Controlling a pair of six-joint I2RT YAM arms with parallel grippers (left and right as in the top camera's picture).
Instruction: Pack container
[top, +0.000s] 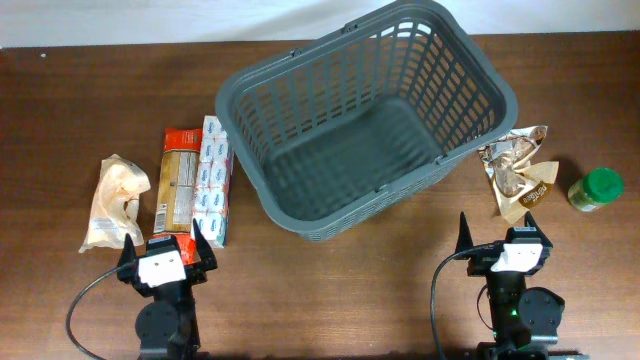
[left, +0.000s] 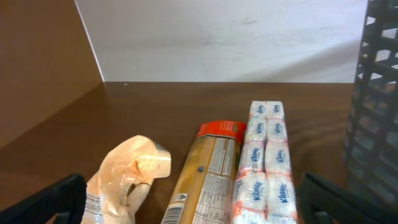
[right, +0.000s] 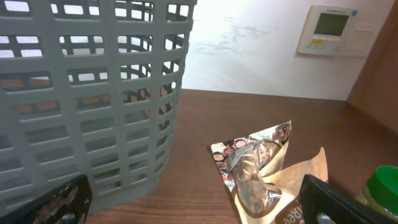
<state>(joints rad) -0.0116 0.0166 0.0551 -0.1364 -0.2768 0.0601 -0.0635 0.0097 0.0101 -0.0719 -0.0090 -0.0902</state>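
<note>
Two sets of fingers, one empty basket: the dark grey container (top: 460, 80) sits tilted across the far middle of the table (top: 330, 290), its slotted walls showing nothing inside, so by my reckoning the packing has not yet begun. My left fingers (top: 163, 243) are spread wide and hold nothing, poised at the near edge just short of a row of goods laid side by side to the container's left: a crumpled beige bag (top: 115, 200), a long orange-topped pasta packet (top: 180, 180) and a pack of pocket tissues (top: 212, 180), the tissues lying closest to the basket wall. My right fingers (top: 498, 240) are likewise parted and empty, facing a crinkled snack pouch (top: 515, 170) just beside the container's right corner, with a green-lidded jar (top: 597, 188) standing upright a little further right. The layout looks deliberate: the basket rests between the two groups, within reach of both arms, so each arm can serve its own side without crossing the other. The flat packets lie lengthwise toward my left wrist, which should let the open fingers close across their narrow width. The tissues or pasta seem the likeliest first pick on the left, the pouch on the right. The soft bag and foil pouch may crumple or slip when pinched, and the basket's high rim will need a clear lift before anything goes in.
</note>
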